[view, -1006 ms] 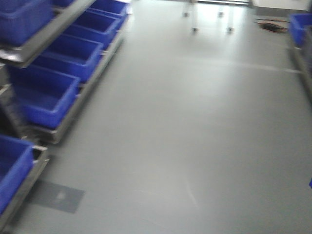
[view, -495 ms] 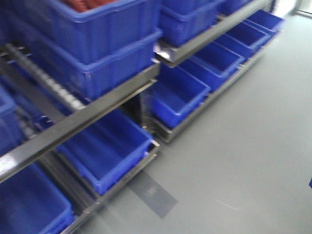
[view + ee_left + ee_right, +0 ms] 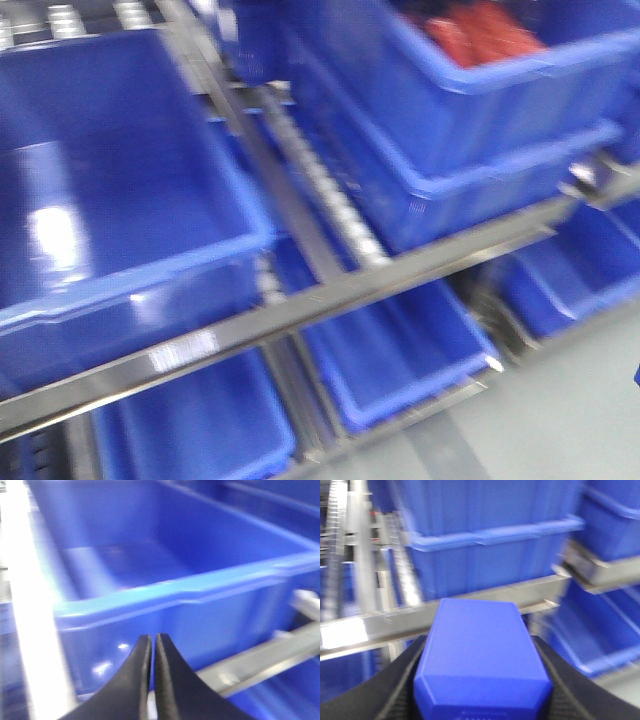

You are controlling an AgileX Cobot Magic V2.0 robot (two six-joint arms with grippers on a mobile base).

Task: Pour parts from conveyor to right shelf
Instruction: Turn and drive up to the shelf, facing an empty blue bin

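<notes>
My right fingers (image 3: 554,682) are clamped on 1 bright-blue part (image 3: 481,635), held in front of the right shelf (image 3: 330,292), facing its metal rail. My left fingers (image 3: 141,672) are pressed together with nothing between them, facing a large blue bin (image 3: 165,565). Another bin (image 3: 480,110) beside the rollers (image 3: 335,205) holds red items (image 3: 470,30). Everything is blurred.

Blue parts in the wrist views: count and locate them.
1: the blue part, clamped in the right gripper. The left gripper is shut, empty. Others may be hidden.
</notes>
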